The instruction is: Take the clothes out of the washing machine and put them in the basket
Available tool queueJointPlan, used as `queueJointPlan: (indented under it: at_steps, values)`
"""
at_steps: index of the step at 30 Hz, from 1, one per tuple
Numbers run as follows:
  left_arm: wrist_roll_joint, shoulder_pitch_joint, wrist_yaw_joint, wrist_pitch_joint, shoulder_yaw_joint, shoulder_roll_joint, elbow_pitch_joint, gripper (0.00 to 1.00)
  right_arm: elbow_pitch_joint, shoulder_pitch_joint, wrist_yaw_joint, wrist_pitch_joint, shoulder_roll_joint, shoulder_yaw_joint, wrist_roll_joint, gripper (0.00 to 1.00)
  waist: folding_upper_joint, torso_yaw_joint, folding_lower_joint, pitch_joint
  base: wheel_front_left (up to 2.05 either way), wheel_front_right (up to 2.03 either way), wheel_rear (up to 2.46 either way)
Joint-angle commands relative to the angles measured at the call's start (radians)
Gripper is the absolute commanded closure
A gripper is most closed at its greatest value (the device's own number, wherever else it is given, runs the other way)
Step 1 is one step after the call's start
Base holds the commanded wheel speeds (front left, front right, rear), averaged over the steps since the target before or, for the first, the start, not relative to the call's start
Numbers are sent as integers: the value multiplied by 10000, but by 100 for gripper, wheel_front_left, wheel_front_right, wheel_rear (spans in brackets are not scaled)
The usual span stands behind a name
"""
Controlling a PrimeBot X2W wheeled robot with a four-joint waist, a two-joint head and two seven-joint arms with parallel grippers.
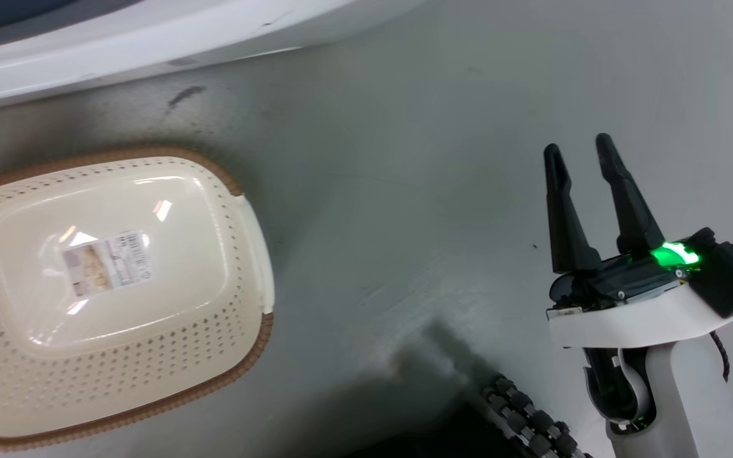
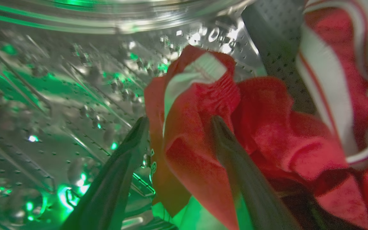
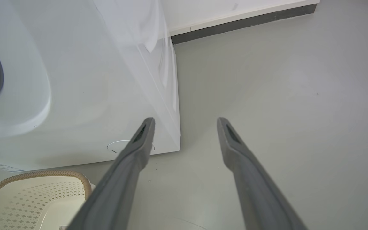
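the left pincer (image 2: 177, 126) is deep inside the washing machine (image 2: 59, 95). its two fingers are spread apart. a fold of the red clothes (image 2: 267, 127) sits right between them, one finger on each side. it looks ready to pinch but is not squeezing yet. i think it went for this fold because it sticks up and is easy to catch. behind the fold, more red cloth with white stripes is piled to the right and leans on the shiny wall full of little holes. so all the clothes we can see are in the machine.

the right pincer (image 1: 578, 145) hangs over the bare floor (image 1: 404, 191). its fingers are spread too and it holds nothing. i think it waits there so it is out of the way.

the basket (image 1: 169, 151) sits on the floor on the robot's left, well apart from the right pincer. it is empty, and you can see a sticker (image 1: 107, 262) on its bottom. it stands just beside the front of the washing machine, so the clothes will only have a short trip. the next job is to close on the fold and pull it out gently, so it does not slip.
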Motion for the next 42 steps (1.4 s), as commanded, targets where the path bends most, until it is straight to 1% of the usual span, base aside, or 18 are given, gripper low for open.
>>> queueJointPlan:
  at_steps: [1,3,6,9,14,15,16,17,21,24,29,32,37,42]
  values:
    - [-141,-208,10,271,-104,102,108,0,-72,-133,-7,-21,17,110,84,0,0,-372,-3,306,0,0,0]
    - [-279,-368,9,731,-410,254,175,0,-104,-84,-7,-21,16,208,178,0,0,-495,-3,418,0,0,0]
    - [-663,-640,11,1232,-612,568,182,0,-178,-66,-7,-21,17,302,302,0,0,-654,-3,608,0,0,0]
    - [-1084,-682,9,1732,-618,622,295,0,-217,-108,-7,-21,17,334,410,0,0,-756,-3,747,0,0,0]
    - [-1279,-644,10,2172,-658,897,400,0,-236,-246,-7,-21,16,383,524,0,0,-840,-3,878,0,0,0]
    - [-1312,-608,10,2215,-667,914,407,10,-244,-255,-7,-21,16,386,542,0,0,-846,-3,882,0,0,0]
    - [-1333,-556,10,2232,-748,905,350,70,-244,-257,-7,-21,16,373,558,0,0,-843,-3,884,0,0,0]
    - [-1360,-500,10,2169,-838,894,242,100,-247,-252,-7,-21,16,345,573,0,0,-828,-3,885,0,0,0]
    - [-1551,-449,10,1841,-985,987,-13,100,-178,-294,-7,-21,16,258,527,0,0,-715,-3,839,0,0,0]
    - [-1619,-449,11,1387,-959,1031,-83,100,-151,-375,-7,-21,16,182,420,0,0,-618,-3,694,0,0,0]
    - [-1812,-293,30,283,-901,724,-127,100,-70,-486,-7,-21,14,-7,225,0,0,-356,-3,306,0,0,0]
    - [-2043,99,113,-1000,-724,468,-68,100,5,-490,-7,-21,13,-242,3,0,0,-103,-3,-70,0,0,0]
    - [-2535,1095,59,-3003,-566,20,269,100,155,-296,-7,-21,8,-651,-355,0,0,339,-3,-927,0,0,0]
    - [-3085,2160,20,-4711,-548,-480,591,100,336,-11,-7,-21,8,-928,-848,0,0,811,-3,-1893,0,0,0]
